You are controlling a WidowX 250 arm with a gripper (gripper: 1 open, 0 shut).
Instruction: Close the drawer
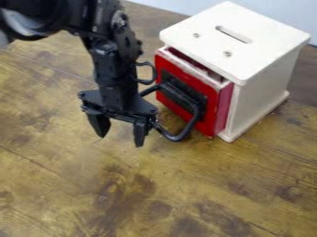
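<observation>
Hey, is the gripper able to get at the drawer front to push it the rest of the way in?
Probably yes. The gripper hangs open just left of the drawer, with only the black handle between them, and the drawer looks nearly shut.

text: none readable | labels: none | numbers: none | signs: none

single view, raised front angle, looking down, close on wooden table [74, 185]

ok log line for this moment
task: close drawer | drawer: slightly open | gripper: open, beside handle | housing: upright
</observation>
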